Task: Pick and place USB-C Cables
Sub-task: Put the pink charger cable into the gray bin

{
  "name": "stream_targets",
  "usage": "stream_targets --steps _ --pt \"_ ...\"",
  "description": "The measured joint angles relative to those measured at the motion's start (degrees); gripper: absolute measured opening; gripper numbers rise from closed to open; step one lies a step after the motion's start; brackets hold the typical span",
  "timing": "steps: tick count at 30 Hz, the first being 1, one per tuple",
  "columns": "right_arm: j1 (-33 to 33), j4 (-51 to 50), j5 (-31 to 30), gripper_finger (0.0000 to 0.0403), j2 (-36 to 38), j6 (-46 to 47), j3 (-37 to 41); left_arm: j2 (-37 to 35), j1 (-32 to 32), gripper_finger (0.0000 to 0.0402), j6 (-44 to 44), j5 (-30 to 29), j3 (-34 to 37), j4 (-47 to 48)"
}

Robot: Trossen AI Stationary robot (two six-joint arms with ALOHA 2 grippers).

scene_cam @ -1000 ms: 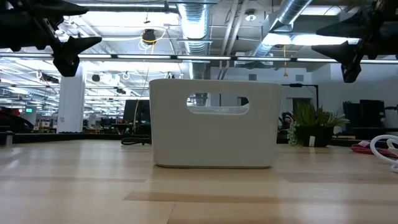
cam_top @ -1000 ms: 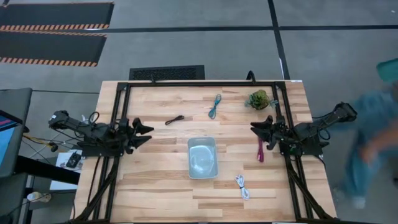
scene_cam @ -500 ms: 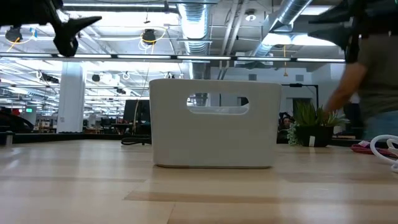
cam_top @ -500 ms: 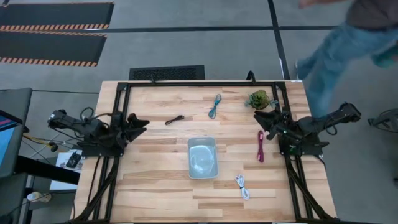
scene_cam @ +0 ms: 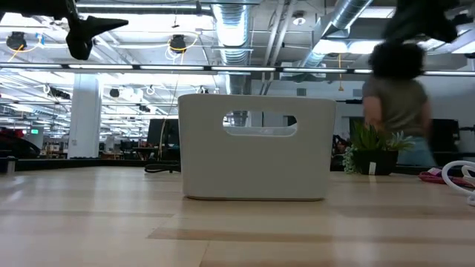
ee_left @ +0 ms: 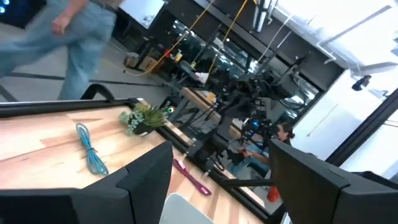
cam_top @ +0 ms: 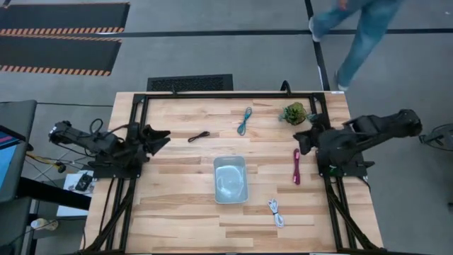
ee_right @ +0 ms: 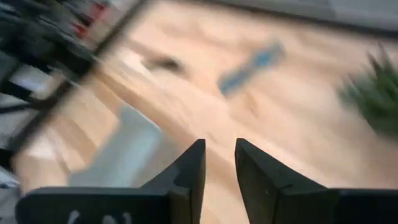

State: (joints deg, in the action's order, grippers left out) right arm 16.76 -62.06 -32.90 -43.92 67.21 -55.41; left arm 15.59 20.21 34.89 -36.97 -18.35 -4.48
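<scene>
You had four USB-C cables on surface (cam_top: 177, 205): one black cable (cam_top: 199, 136), one teal cable (cam_top: 244, 120), one maroon cable (cam_top: 296, 166), one white cable (cam_top: 275, 211). One pale grey tray (cam_top: 231, 180). One green plant tuft (cam_top: 294, 112). Two arms: one left gripper (cam_top: 157, 138), one right gripper (cam_top: 303, 139). One person (cam_top: 357, 28) was on floor beyond surface.

Grey concrete floor (cam_top: 233, 53) around table; hazard-striped black mats (cam_top: 60, 35) at 10 o'clock; floor vent (cam_top: 190, 83) at 12. Person (cam_top: 357, 32) walking at 1 o'clock. Overhead ducts (scene_cam: 230, 30), strip lights.
</scene>
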Motion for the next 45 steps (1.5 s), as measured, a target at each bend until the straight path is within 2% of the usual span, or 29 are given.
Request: stream_targets --steps 6,11,17,20,23,26,29,38,42,45 --pt "-2.0 -13.2 13.1 0.0095 -9.2 13.3 -0.6 0.6 0.0 0.0251 2.4 -1.8 0.0 3.0" --pt "-0.9 -14.3 18.8 0.0109 -18.1 17.0 -0.6 0.6 0.0 0.0251 5.4 -2.5 0.0 7.0" --pt "0.9 -14.2 23.9 0.0177 -29.6 17.0 -0.6 0.6 0.0 0.0251 6.5 -2.5 0.0 9.8" --pt "1.1 -15.2 24.1 0.0218 -34.3 18.9 -0.6 0.6 0.0 0.0251 6.4 -2.5 -0.1 10.2" --pt "0.1 -15.8 24.1 0.0240 -37.1 19.5 -0.6 0.6 0.0 0.0251 5.9 -2.5 -0.1 10.2" --pt "-1.4 -15.0 23.6 0.0242 -37.2 19.0 1.0 0.6 0.0 0.0251 5.8 -2.5 -0.1 10.5" --pt "-4.2 -11.8 23.9 0.0234 -34.9 18.5 5.8 0.6 0.0 0.0251 5.8 -2.5 -0.1 11.6" --pt "-14.2 5.4 24.7 0.0223 -23.9 17.7 22.5 0.5 0.0 0.0251 6.3 -2.4 -0.1 12.8" --pt "-16.7 13.4 27.0 0.0228 -23.1 14.2 27.0 0.6 0.0 0.0251 6.3 -2.5 -0.1 12.9" --pt "-18.1 14.7 27.3 0.0230 -23.9 13.8 28.4 0.6 0.0 0.0251 6.3 -2.9 -0.1 12.9"
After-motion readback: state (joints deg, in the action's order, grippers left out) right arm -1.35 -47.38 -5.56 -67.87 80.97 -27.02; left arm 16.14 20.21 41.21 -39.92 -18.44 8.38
